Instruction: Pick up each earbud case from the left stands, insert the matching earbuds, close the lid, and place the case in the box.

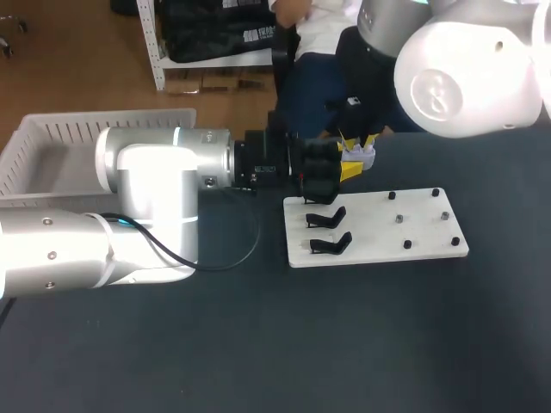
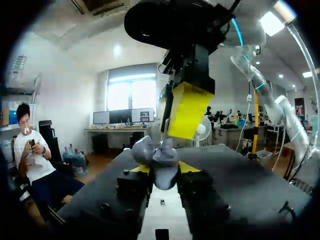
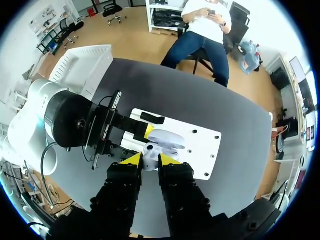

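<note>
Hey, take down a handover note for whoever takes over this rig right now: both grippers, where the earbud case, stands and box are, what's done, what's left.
Left gripper: shut on the earbud case, lid open, held up at the white board's far left corner.
Right gripper: right over the open case; whether it holds an earbud cannot be told.
Black stands: the two in view carry no case.
Box: far left, behind the left arm; no case shows in it.
Done: case off its stand.
Left: seat the earbuds, close the lid, put the case in the box.
</note>
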`<state>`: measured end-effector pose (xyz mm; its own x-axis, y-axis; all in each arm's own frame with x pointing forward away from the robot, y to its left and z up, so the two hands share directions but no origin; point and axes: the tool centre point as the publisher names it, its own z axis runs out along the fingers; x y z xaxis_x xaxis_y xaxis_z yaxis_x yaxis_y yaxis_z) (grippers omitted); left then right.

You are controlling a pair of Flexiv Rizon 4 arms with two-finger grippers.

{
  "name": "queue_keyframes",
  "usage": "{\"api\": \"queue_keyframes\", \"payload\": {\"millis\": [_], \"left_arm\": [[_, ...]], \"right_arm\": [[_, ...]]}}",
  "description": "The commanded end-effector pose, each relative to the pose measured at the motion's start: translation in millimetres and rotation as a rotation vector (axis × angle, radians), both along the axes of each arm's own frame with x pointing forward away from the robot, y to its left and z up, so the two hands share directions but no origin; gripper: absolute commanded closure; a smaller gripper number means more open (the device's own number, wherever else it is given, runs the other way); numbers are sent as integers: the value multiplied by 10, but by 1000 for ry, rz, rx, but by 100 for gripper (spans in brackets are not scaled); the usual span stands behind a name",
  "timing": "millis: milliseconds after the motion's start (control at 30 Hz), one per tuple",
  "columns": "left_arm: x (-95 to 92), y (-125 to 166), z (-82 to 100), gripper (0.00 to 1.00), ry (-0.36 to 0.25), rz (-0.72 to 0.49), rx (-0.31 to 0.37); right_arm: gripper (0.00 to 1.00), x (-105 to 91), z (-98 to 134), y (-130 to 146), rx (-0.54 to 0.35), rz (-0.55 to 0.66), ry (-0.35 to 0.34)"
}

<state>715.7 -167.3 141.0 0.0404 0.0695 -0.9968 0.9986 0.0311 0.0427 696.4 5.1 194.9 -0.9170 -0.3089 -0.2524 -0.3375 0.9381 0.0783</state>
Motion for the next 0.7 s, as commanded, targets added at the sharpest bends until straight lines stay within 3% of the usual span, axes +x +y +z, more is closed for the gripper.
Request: {"api": "queue_keyframes", "payload": {"millis": [33, 700], "left_arm": [[-20, 1, -9, 100, -4, 7, -5], [-20, 1, -9, 100, -4, 7, -5]], "right_arm": [[100, -17, -9, -1, 0, -6, 0], [100, 24, -44, 10, 0, -10, 8]]}}
